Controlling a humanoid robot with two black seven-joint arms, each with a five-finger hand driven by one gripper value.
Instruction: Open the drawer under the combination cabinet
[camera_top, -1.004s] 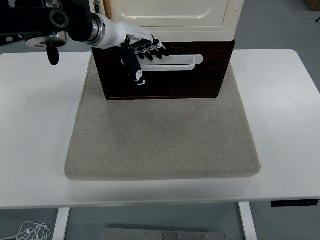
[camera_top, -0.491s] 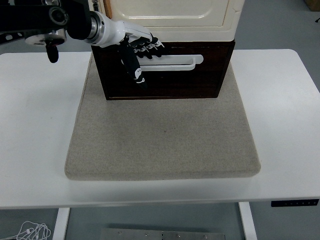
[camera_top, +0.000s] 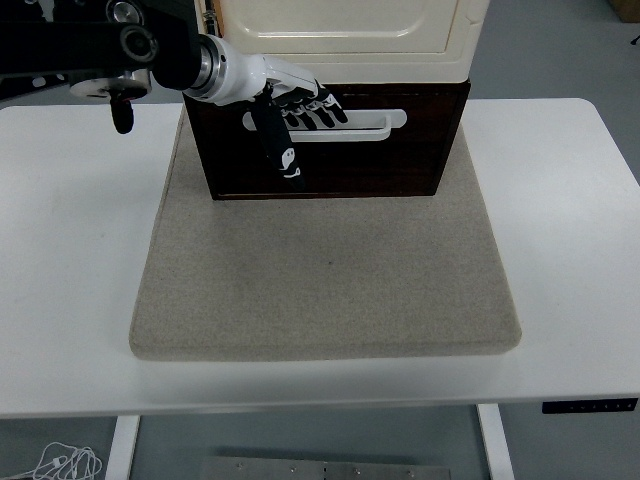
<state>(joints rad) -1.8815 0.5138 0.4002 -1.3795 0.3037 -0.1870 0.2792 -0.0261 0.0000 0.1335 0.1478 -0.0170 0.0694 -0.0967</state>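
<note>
The combination cabinet has a cream upper door (camera_top: 345, 25) and a dark brown drawer (camera_top: 380, 165) below it, with a white loop handle (camera_top: 375, 125) on the drawer front. The drawer front sits flush under the cabinet. My left hand (camera_top: 305, 125) reaches in from the upper left to the left half of the handle. Its four fingers (camera_top: 322, 110) are extended over the handle's upper bar. The thumb (camera_top: 283, 155) points down in front of the drawer face, away from the bar. The right arm is out of view.
The cabinet stands at the far end of a grey felt mat (camera_top: 325, 280) on the white table (camera_top: 70, 250). Bare mat lies in front of the drawer. My left forearm (camera_top: 100, 50) crosses above the table's far left corner.
My left hand has moved right and a little down, and its fingers now lie over the handle's upper bar instead of above it. The drawer has not visibly moved.
</note>
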